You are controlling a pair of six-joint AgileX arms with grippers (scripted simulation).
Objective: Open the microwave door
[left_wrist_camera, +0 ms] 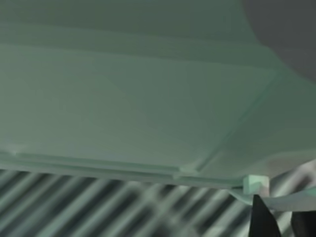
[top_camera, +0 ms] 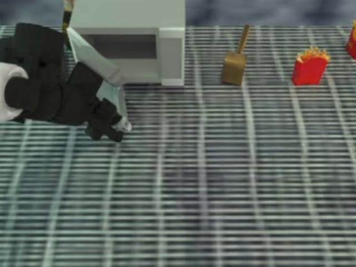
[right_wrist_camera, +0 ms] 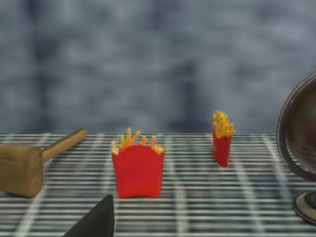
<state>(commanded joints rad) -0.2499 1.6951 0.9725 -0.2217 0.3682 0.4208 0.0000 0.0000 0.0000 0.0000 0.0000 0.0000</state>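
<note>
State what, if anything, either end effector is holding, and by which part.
The left end effector grips the microwave door at its free outer edge, the door swung partly open. The right arm is out of the top view and holds nothing visible.

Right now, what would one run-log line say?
left gripper: at microwave door free edge | door: swung partly open | microwave: cavity showing | right arm: out of top view

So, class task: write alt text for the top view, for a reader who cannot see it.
The left gripper holds the free edge of the door, which is swung partly open from the microwave at the table's far left. To its right stand a mallet and a box of fries.
</note>
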